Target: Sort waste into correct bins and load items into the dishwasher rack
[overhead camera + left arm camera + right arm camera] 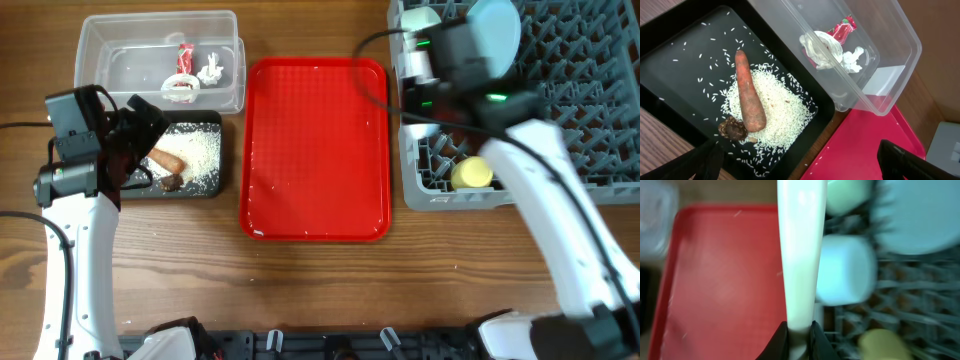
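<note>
Utensil (pixel 799 245), white, smooth and rigid, likely light, slippery plastic, is pinched at one end by the right gripper (pixel 800 332) over the dishwasher rack (pixel 600 100) edge.

Our left arm (pixel 75 230) reaches forward along the left side, and the left gripper (pixel 800 162) hangs with its fingers spread wide. Our right arm (pixel 550 200) stretches forward and inward, with the right gripper (pixel 799 335) pinched tight on a white piece (pixel 800 255).
</note>
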You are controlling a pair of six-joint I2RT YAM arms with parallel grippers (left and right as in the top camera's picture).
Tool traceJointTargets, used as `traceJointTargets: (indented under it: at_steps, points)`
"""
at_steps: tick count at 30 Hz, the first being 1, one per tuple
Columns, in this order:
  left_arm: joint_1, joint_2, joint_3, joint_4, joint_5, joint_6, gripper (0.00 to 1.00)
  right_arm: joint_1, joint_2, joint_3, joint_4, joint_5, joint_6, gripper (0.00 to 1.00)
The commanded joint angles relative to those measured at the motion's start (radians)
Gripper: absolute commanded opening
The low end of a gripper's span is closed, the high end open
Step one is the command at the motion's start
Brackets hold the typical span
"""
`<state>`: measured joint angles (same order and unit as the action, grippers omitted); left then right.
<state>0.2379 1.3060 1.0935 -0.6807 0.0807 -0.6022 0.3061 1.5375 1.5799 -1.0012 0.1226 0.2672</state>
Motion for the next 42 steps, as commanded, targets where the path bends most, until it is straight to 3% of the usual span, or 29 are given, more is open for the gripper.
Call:
traceJointTargets:
  at_steps: [1, 5, 6, 13, 18, 22, 23, 25, 26, 27, 30, 31, 35, 38, 39, 42]
  points:
    - [0.0, -0.001, 0.0, 0.003, 0.008, 0.023, 1.0, -0.13, -0.039, 0.017, -0.049, 0.087, 0.005, 0.04]
    - [0.0, -0.001, 0.0, 0.003, 0.008, 0.023, 1.0, -0.255, -0.036, -0.029, -0.092, 0.087, 0.241, 0.04]
    - [0.0, -0.001, 0.0, 0.003, 0.008, 0.023, 1.0, -0.28, -0.036, -0.06, -0.086, 0.088, 0.377, 0.04]
    - [0.0, -0.001, 0.0, 0.003, 0.008, 0.023, 1.0, -0.295, -0.036, -0.243, 0.054, 0.174, 0.963, 0.04]
    - [0.0, -0.001, 0.0, 0.003, 0.008, 0.023, 1.0, -0.295, -0.002, -0.414, 0.318, 0.174, 1.069, 0.04]
    - [0.0, -0.001, 0.0, 0.003, 0.008, 0.023, 1.0, -0.295, 0.048, -0.417, 0.401, 0.191, 1.067, 0.04]
    - [0.0, -0.001, 0.0, 0.003, 0.008, 0.023, 1.0, -0.295, 0.057, -0.417, 0.415, 0.209, 1.067, 0.1]
    - [0.0, -0.001, 0.0, 0.003, 0.008, 0.023, 1.0, -0.295, 0.063, -0.417, 0.433, 0.221, 1.067, 0.54]
    - [0.0, -0.001, 0.0, 0.003, 0.008, 0.023, 1.0, -0.295, 0.063, -0.417, 0.433, 0.221, 1.067, 0.71]
    - [0.0, -0.001, 0.0, 0.003, 0.008, 0.023, 1.0, -0.295, 0.063, -0.417, 0.432, 0.221, 1.067, 0.78]
    - [0.0, -0.001, 0.0, 0.003, 0.008, 0.023, 1.0, -0.295, 0.06, -0.417, 0.432, 0.191, 0.988, 0.87]
    - [0.0, -0.001, 0.0, 0.003, 0.008, 0.023, 1.0, -0.295, 0.046, -0.416, 0.432, 0.138, 0.888, 1.0]
    - [0.0, -0.001, 0.0, 0.003, 0.008, 0.023, 1.0, -0.295, -0.109, -0.415, 0.404, -0.004, 0.505, 1.0]
    - [0.0, -0.001, 0.0, 0.003, 0.008, 0.023, 1.0, -0.293, -0.353, -0.415, 0.341, -0.338, -0.12, 1.0]
    - [0.0, -0.001, 0.0, 0.003, 0.008, 0.023, 1.0, -0.293, -0.421, -0.415, 0.295, -0.417, -0.214, 1.0]
    - [0.0, -0.001, 0.0, 0.003, 0.008, 0.023, 1.0, -0.293, -0.621, -0.415, 0.21, -0.436, -0.241, 1.0]
